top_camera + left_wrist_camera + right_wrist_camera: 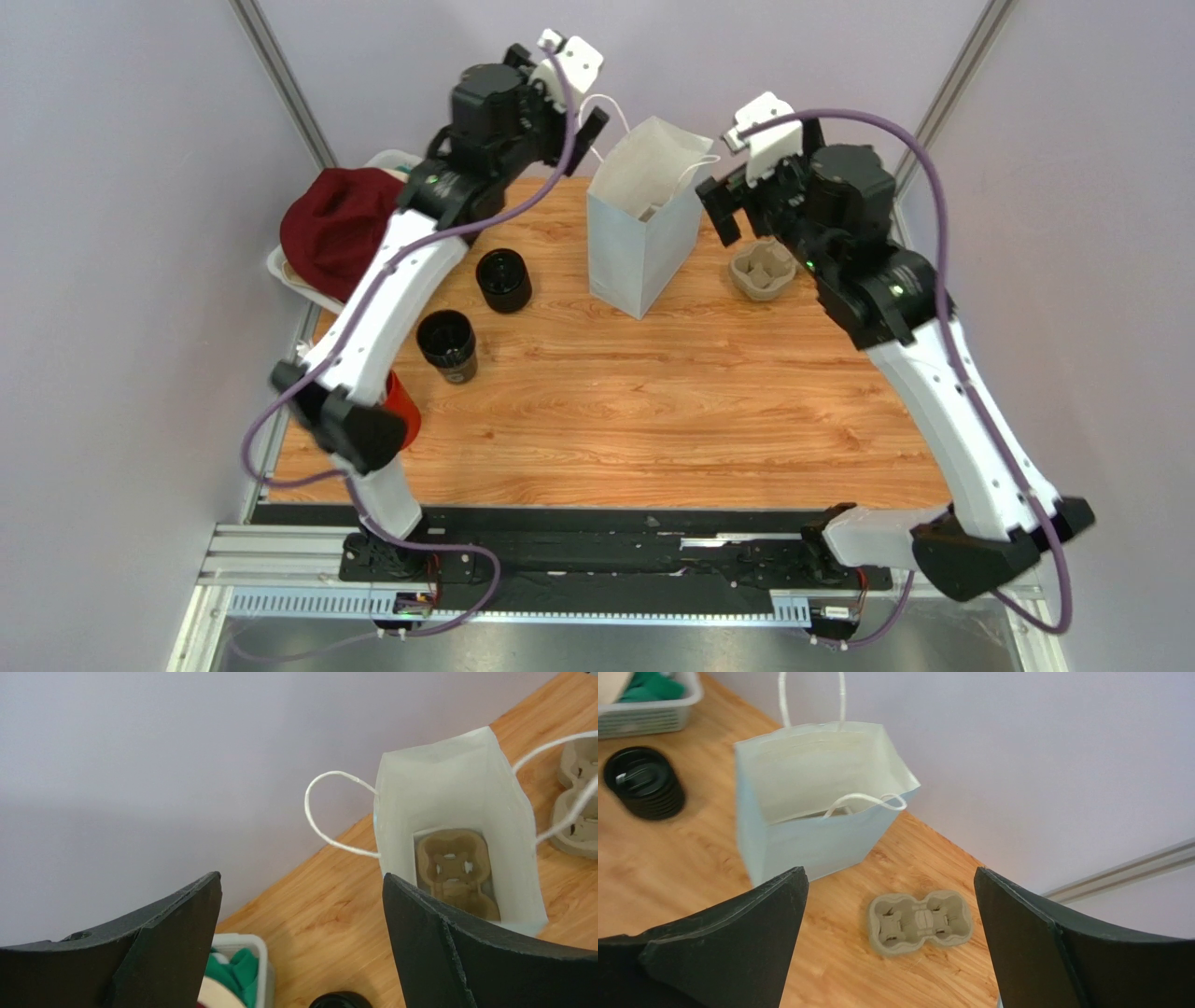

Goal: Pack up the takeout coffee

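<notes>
The takeout coffee, a small dark cup (446, 345), stands on the left of the wooden table, apart from both grippers. The pale-blue paper bag (638, 210) stands upright and open at the back middle. A grey pulp tray (453, 868) lies on the bag's bottom. My left gripper (595, 129) hangs open just left of the bag's mouth, nothing between its fingers (300, 882). My right gripper (716, 203) hangs open at the bag's right side, also empty (890, 875). Below it on the table lies another pulp tray (920, 922).
A stack of black lids (502, 280) sits left of the bag. A white basket (288, 273) with a maroon cloth is at the far left edge. A red cup (404, 406) shows partly behind my left arm. The walls stand close behind the bag.
</notes>
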